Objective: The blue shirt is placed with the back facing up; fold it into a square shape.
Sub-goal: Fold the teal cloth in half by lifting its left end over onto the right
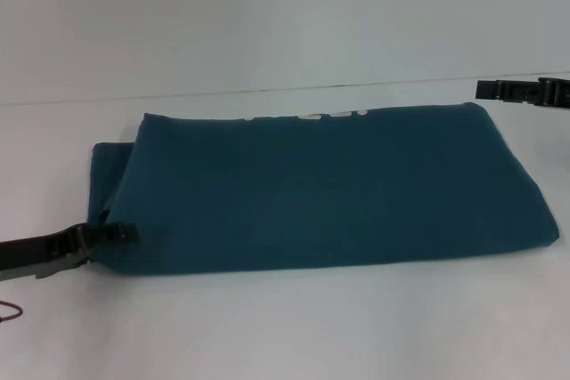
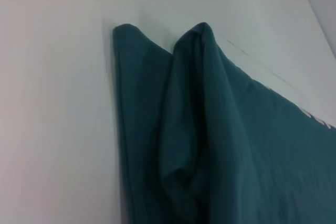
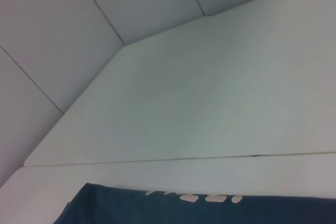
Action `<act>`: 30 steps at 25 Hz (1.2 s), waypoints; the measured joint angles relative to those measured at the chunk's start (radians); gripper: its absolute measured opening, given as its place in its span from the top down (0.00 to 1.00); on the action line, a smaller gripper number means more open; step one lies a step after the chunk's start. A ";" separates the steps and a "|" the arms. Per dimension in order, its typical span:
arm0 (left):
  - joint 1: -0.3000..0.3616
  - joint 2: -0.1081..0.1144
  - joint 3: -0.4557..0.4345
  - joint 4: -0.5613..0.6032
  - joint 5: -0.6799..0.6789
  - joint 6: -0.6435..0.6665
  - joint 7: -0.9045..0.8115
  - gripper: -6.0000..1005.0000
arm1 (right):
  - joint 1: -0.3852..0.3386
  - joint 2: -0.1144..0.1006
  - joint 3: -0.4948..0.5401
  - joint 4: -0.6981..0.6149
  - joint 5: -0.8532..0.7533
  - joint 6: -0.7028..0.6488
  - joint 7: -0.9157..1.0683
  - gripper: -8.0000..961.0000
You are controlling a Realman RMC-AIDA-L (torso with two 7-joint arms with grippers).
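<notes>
**Blue shirt folded into a long band, left gripper at its corner**

Head view: the blue shirt (image 1: 329,189) lay on the white desk (image 1: 285,327) as a wide folded band, off-white lettering (image 1: 307,117) peeking at its far edge. The left gripper (image 1: 120,231) touched the shirt's near left corner, its fingers wide on the cloth edge. The right gripper (image 1: 485,89) hovered just beyond the shirt's far right corner; whether its fingers were wide or narrow I cannot tell.

Left wrist view: the shirt (image 2: 226,145) showed a raised, bunched fold at its end.

Right wrist view: the shirt's (image 3: 131,211) lettered edge lay on the desk (image 3: 210,103).
</notes>
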 joint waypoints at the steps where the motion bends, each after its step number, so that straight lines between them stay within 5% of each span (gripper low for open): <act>1: -0.002 0.000 0.004 0.000 0.000 -0.002 0.000 0.29 | 0.000 0.000 0.000 0.000 -0.001 0.001 0.000 0.19; 9: -0.012 0.000 0.031 0.006 0.019 -0.023 0.005 0.29 | 0.001 0.000 -0.002 0.000 -0.003 0.005 0.000 0.19; 15: -0.008 -0.001 0.039 0.018 0.040 -0.061 0.018 0.40 | 0.003 0.000 -0.001 0.000 -0.003 0.006 -0.002 0.19; 20: -0.009 -0.001 0.047 0.028 0.042 -0.057 0.016 0.65 | 0.004 0.000 0.000 0.000 -0.003 0.009 -0.004 0.19; 30: -0.005 0.000 0.050 0.030 0.051 -0.051 0.014 0.91 | 0.005 0.002 0.000 0.005 -0.003 0.015 -0.003 0.19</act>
